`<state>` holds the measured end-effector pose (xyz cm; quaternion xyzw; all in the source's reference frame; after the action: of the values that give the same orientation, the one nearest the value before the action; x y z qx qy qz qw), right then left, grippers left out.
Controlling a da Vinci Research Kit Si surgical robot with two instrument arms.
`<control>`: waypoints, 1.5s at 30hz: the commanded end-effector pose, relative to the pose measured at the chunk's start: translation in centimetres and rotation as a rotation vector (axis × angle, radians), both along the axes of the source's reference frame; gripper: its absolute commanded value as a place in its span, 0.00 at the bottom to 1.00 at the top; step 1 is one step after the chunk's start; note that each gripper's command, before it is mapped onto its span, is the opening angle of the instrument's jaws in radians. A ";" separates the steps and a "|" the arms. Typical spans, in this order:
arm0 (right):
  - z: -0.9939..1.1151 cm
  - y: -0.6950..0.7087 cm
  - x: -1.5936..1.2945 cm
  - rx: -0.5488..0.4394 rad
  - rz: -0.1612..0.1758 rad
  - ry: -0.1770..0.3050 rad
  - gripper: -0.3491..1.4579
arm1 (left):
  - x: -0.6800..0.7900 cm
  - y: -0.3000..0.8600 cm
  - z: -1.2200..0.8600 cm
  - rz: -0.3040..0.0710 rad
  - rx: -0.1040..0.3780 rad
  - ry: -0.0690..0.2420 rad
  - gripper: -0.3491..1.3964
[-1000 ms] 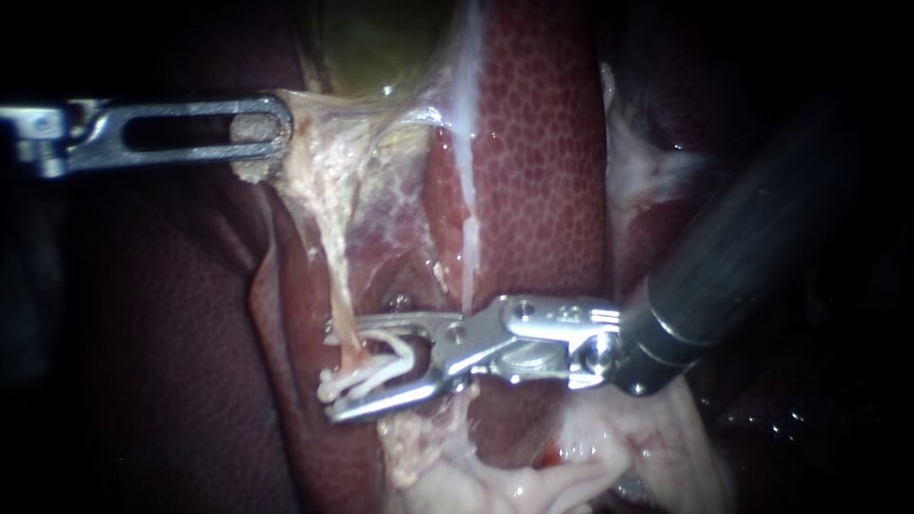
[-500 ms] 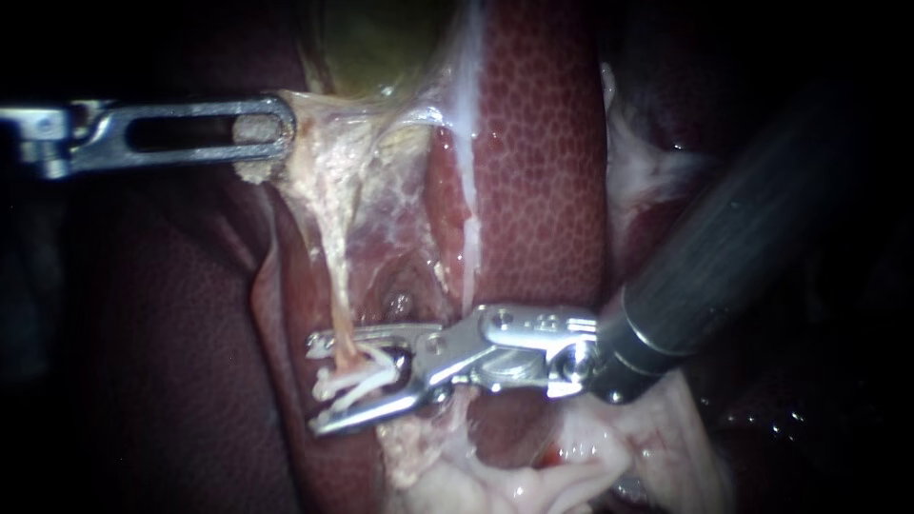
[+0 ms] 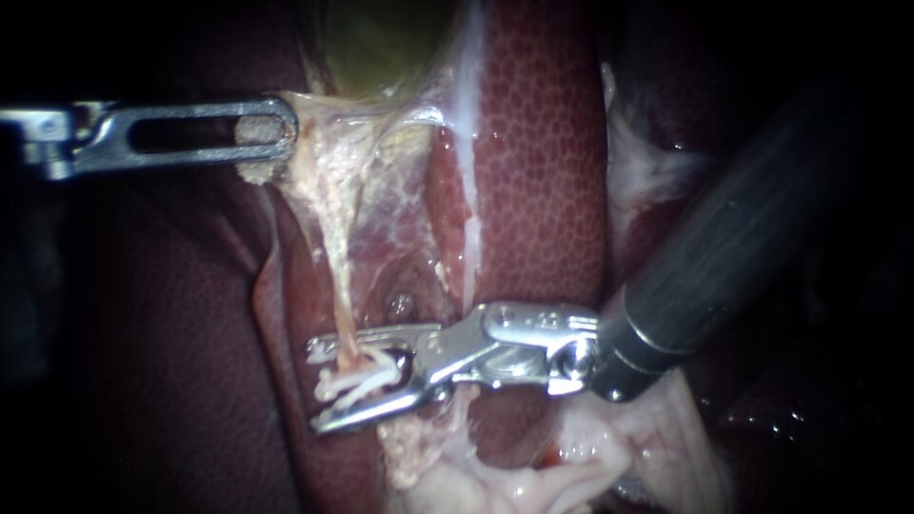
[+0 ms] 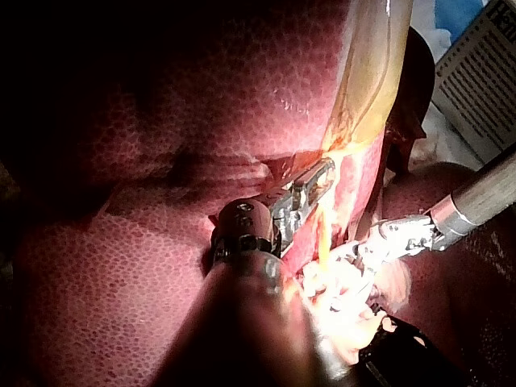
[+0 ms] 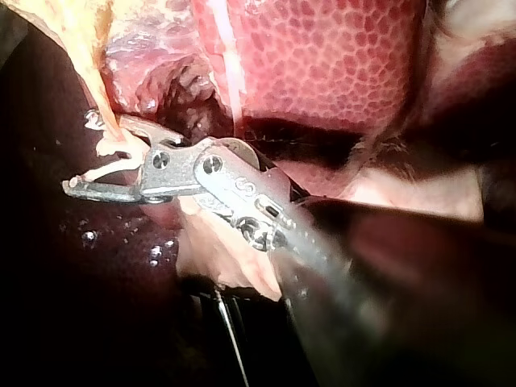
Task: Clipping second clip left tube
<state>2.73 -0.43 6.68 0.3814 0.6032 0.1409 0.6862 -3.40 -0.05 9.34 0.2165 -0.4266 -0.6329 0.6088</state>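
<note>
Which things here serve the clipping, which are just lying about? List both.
Job: right instrument, jaws open around the tube; white clip; left instrument holding tissue.
Lying about: liver, gallbladder, printed sheet.

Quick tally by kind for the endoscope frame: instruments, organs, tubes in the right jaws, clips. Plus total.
Instruments: 2 (left instrument, right instrument)
Organs: 2 (liver, gallbladder)
Tubes between the right instrument's open jaws: 1 (tube)
Clips: 1 (white clip at that tube's lower end)
Total: 6
</note>
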 end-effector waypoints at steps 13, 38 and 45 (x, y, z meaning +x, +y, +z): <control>0.07 0.02 -0.05 -0.001 -0.001 0.001 0.35 | 0.00 -0.01 0.00 0.000 -0.001 0.000 0.00; 0.13 0.03 -0.11 0.024 -0.016 -0.005 0.00 | -0.01 -0.01 0.00 -0.002 -0.001 0.003 0.00; 0.13 0.04 -0.11 0.025 -0.032 -0.017 0.00 | -0.01 -0.01 0.00 -0.002 -0.001 0.003 0.00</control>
<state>2.62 -0.39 6.81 0.3986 0.5891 0.1406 0.6887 -3.40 -0.06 9.35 0.2147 -0.4265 -0.6336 0.6087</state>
